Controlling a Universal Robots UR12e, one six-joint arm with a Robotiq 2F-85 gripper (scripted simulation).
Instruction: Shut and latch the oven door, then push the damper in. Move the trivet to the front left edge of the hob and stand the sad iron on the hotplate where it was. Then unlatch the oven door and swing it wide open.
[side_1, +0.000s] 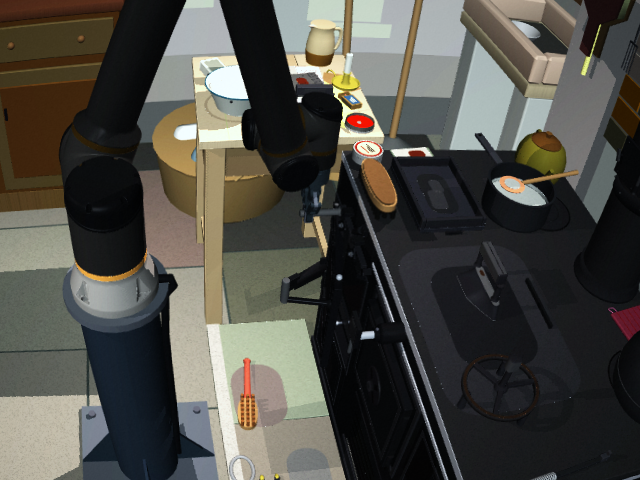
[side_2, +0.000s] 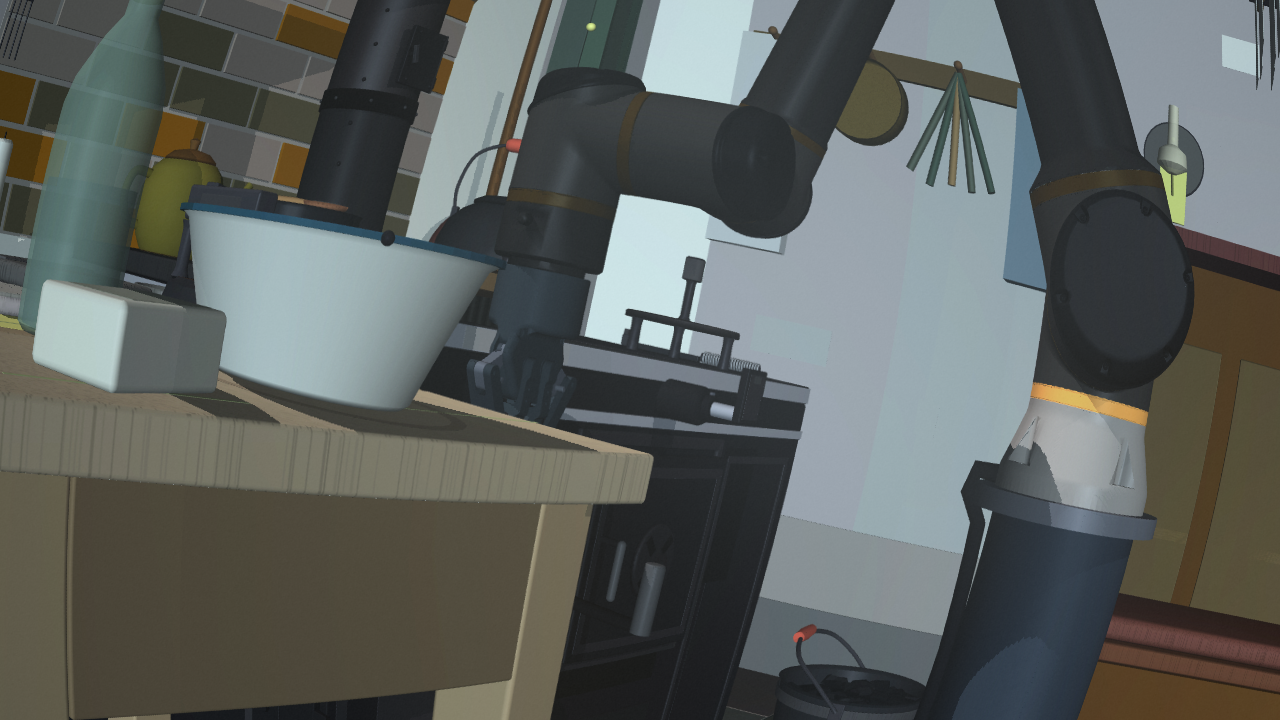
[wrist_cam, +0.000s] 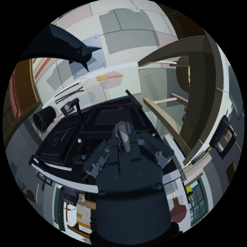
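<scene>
The grey bar-shaped oven door handle (wrist_cam: 123, 135) is clamped in my closed gripper (wrist_cam: 124, 146) at the far left end of the range front (side_1: 316, 211). The oven door (wrist_cam: 113, 117) lies flat against the black range front below the gripper. The sad iron (side_1: 486, 276) stands on the hotplate in the middle of the hob. The round trivet (side_1: 500, 386) sits at the front right part of the hob, near the edge. A damper knob (side_1: 375, 335) with a white tip sticks out under the hob rail.
A white enamel bowl (side_2: 331, 309) sits on the wooden table (side_1: 248, 119) right beside my wrist. On the hob are a brush (side_1: 379, 184), a black tray (side_1: 437, 194) and a saucepan (side_1: 517, 199). A lever handle (side_1: 300, 287) juts from the range front.
</scene>
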